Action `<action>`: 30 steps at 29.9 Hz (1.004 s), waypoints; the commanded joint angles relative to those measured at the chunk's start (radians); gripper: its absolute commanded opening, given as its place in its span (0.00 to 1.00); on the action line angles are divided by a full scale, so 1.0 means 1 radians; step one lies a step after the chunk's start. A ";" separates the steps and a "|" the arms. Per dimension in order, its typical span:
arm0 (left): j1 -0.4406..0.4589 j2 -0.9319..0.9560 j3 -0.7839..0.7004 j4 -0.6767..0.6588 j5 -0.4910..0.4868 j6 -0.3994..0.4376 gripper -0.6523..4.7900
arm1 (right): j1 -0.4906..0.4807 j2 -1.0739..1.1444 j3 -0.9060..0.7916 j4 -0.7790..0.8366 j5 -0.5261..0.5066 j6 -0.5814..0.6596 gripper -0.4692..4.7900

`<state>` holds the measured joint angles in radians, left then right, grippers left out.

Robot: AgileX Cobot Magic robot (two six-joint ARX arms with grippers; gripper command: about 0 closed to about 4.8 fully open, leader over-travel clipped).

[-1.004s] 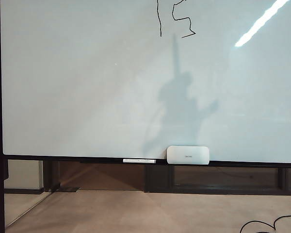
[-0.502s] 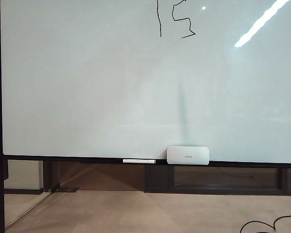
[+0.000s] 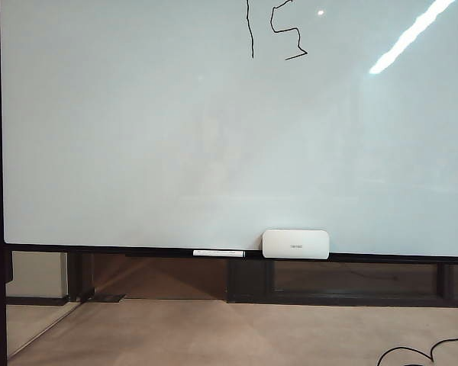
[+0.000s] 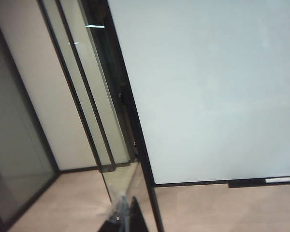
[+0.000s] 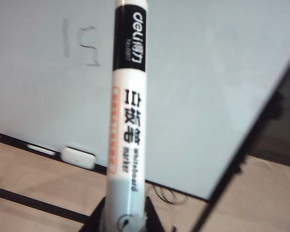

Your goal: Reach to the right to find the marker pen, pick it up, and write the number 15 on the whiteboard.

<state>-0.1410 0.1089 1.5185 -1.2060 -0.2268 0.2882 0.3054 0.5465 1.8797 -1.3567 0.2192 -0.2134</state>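
The marker pen (image 5: 128, 121), white with a black band near its tip, stands up between the black fingers (image 5: 152, 215) of my right gripper (image 5: 126, 215), which is shut on its lower end. It points toward the whiteboard (image 5: 208, 72) but is well clear of it. The number 15 (image 3: 275, 30) is drawn in thin black strokes at the top of the whiteboard (image 3: 137, 137), and also shows as the number 15 (image 5: 79, 46). My left gripper (image 4: 124, 217) is shut and holds nothing, off the left edge of the whiteboard (image 4: 208, 96). Neither arm shows in the exterior view.
A white eraser block (image 3: 295, 244) rests on the board's bottom ledge, with a long white pen (image 3: 218, 252) lying to its left. A black cable (image 3: 420, 352) lies on the floor at the lower right. Dark frame posts and glass panels (image 4: 82, 96) stand left of the board.
The shadow of an arm and pen on the middle of the board thinned to a faint streak, then vanished. The strokes, eraser and ledge pen stay put.
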 commanded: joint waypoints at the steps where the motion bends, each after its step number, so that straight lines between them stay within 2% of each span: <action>1: 0.023 -0.014 0.000 -0.055 0.030 -0.081 0.11 | 0.002 -0.060 -0.014 -0.029 0.037 0.004 0.09; 4: 0.089 -0.031 0.000 -0.113 0.082 -0.090 0.11 | 0.001 -0.121 -0.050 -0.029 0.030 0.033 0.09; 9: 0.229 -0.057 -0.022 -0.116 0.294 -0.108 0.11 | -0.001 -0.217 -0.160 -0.029 -0.003 0.087 0.09; 14: 0.329 -0.064 -0.093 -0.094 0.436 -0.211 0.11 | -0.001 -0.300 -0.327 -0.028 -0.069 0.136 0.09; 19: 0.379 -0.080 -0.181 0.031 0.457 -0.279 0.11 | 0.000 -0.341 -0.472 0.016 -0.068 0.145 0.09; 24: 0.410 -0.085 -0.309 0.117 0.558 -0.311 0.11 | 0.001 -0.366 -0.632 0.146 -0.130 0.194 0.09; 27: 0.431 -0.106 -0.394 0.180 0.570 -0.373 0.11 | -0.002 -0.386 -0.720 0.212 -0.172 0.216 0.09; 30: 0.454 -0.105 -0.445 0.199 0.592 -0.382 0.11 | 0.001 -0.415 -0.814 0.269 -0.174 0.239 0.09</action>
<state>0.3023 0.0006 1.0866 -1.0416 0.3416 -0.0814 0.3058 0.1425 1.0901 -1.1408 0.0505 0.0055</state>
